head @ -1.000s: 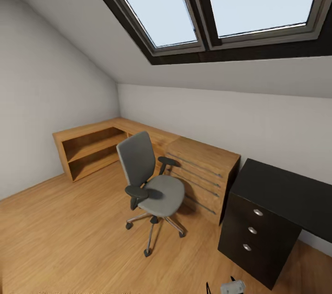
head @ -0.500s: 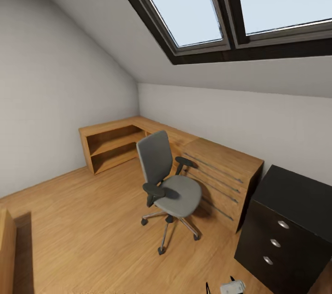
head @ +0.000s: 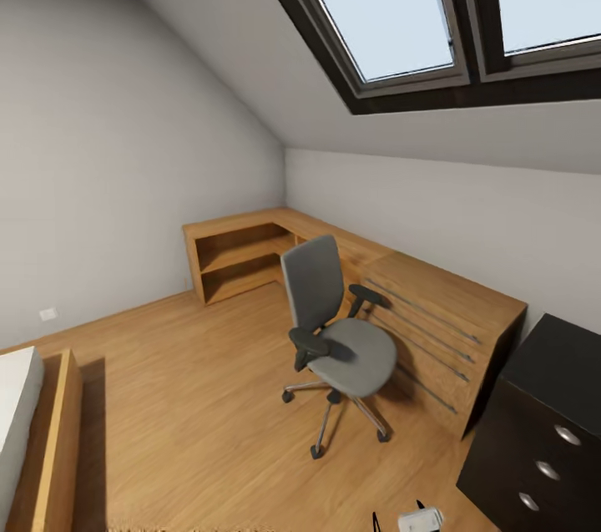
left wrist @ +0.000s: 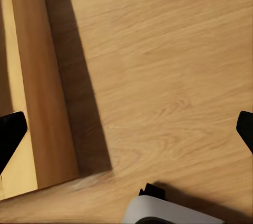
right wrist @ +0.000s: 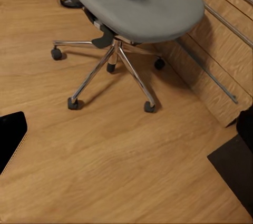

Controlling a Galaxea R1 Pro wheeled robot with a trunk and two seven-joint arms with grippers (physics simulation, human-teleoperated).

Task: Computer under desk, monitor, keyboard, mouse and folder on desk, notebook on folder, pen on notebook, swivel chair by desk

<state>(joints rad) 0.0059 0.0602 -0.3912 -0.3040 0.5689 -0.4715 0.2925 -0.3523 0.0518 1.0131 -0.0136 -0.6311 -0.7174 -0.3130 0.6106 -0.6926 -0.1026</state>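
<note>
The attic bedroom with grey sloped walls and a light wood floor is seen with the glossy black desk's drawer unit at the right edge, a light oak low cabinet along the wall, and the grey padded swivel chair on its chrome castor base standing just beside that cabinet, near the desk. The chair's seat is seen bare, and since no folder, notebook, pen, keyboard or mouse is made out, the amount of arranging done cannot be judged. Both arms are held low over the floor, and the left gripper and right gripper are each seen with dark fingertips spread wide, nothing grasped.

grey swivel chair with black armrests and chrome legs — warm wood-grain floor, oak low cabinet, glossy black counter with silver knobs — pale grey walls.
</note>
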